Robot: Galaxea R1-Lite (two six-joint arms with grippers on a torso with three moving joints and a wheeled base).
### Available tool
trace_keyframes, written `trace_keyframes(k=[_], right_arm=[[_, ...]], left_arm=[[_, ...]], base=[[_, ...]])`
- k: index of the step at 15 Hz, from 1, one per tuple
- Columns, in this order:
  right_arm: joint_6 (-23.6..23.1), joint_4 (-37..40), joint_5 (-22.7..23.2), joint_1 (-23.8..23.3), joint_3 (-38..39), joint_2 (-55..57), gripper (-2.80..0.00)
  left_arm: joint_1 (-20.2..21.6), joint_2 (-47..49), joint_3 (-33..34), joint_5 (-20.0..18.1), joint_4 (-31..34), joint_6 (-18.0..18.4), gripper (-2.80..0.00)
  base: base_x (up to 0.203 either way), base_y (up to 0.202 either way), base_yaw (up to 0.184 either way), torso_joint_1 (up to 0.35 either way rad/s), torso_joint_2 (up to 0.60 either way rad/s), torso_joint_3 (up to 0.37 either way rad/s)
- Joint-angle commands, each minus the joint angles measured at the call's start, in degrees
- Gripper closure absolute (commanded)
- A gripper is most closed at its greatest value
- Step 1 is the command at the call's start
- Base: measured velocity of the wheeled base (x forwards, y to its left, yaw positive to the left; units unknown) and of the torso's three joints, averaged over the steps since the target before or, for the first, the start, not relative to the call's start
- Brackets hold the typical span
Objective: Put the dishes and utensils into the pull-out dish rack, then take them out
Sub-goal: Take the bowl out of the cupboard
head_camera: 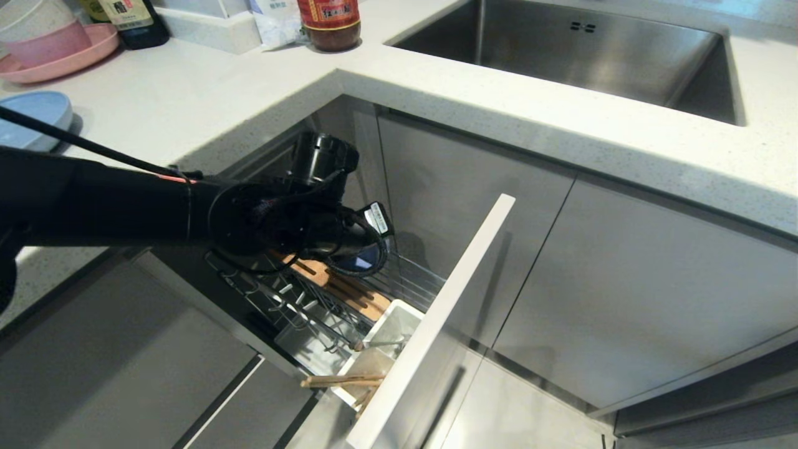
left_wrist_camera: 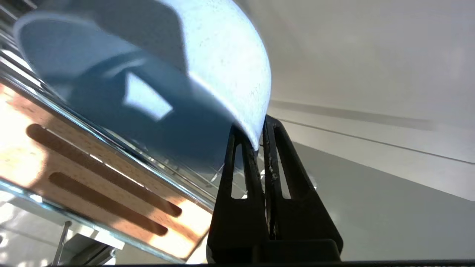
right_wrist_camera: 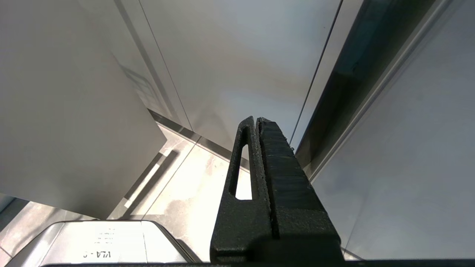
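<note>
Pinching the rim of the small round blue-grey plastic bowl (left_wrist_camera: 156, 92), the left end effector (left_wrist_camera: 259, 142) holds it over the chrome wire pull-out dish rack (head_camera: 324, 299). The white plastic cutlery cup (head_camera: 389, 340) holds wooden chopsticks (head_camera: 343, 380) and a silver spoon (head_camera: 380, 343). The right end effector (right_wrist_camera: 256, 124) hangs closed, empty, far off.

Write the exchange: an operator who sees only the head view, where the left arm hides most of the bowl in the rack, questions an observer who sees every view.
Operator: Is the left pincer gripping the bowl?
Observer: Yes. The left wrist view shows the left pincer shut on the rim of the blue-grey bowl.
Operator: Where is the right pincer?
Observer: Outside your view. The right pincer is shut, holds nothing, and points towards a grey cabinet door.
</note>
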Motion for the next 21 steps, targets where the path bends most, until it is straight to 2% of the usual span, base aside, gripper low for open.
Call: trace_keyframes(k=[1,6,12,15,18,19,21], right_arm=[[0.0,0.0,0.0,0.0,0.1,-0.1,0.00],[0.0,0.0,0.0,0.0,0.1,-0.1,0.00],[0.0,0.0,0.0,0.0,0.1,-0.1,0.00],[0.0,0.0,0.0,0.0,0.1,-0.2,0.00],[0.0,0.0,0.0,0.0,0.1,-0.1,0.00],[0.0,0.0,0.0,0.0,0.1,-0.2,0.00],[0.0,0.0,0.0,0.0,0.1,-0.1,0.00]], left_arm=[[0.0,-3.9,0.4,0.0,0.1,-0.2,0.00],[-1.0,-9.0,1.9,0.0,0.1,0.0,0.00],[-7.8,-21.5,4.5,-0.4,2.6,0.3,0.00],[-9.1,-29.4,4.6,-2.3,4.3,1.3,0.00],[-7.2,-39.3,3.6,-4.3,5.1,4.7,0.00],[-5.4,-41.9,3.1,-4.8,5.7,6.4,0.00],[1.2,-45.5,2.4,-7.7,6.4,10.5,0.00]], base=[[0.000,0.000,0.000,0.000,0.00,0.000],[0.000,0.000,0.000,0.000,0.00,0.000],[0.000,0.000,0.000,0.000,0.00,0.000],[0.000,0.000,0.000,0.000,0.00,0.000],[0.000,0.000,0.000,0.000,0.00,0.000],[0.000,0.000,0.000,0.000,0.00,0.000],[0.000,0.000,0.000,0.000,0.00,0.000]])
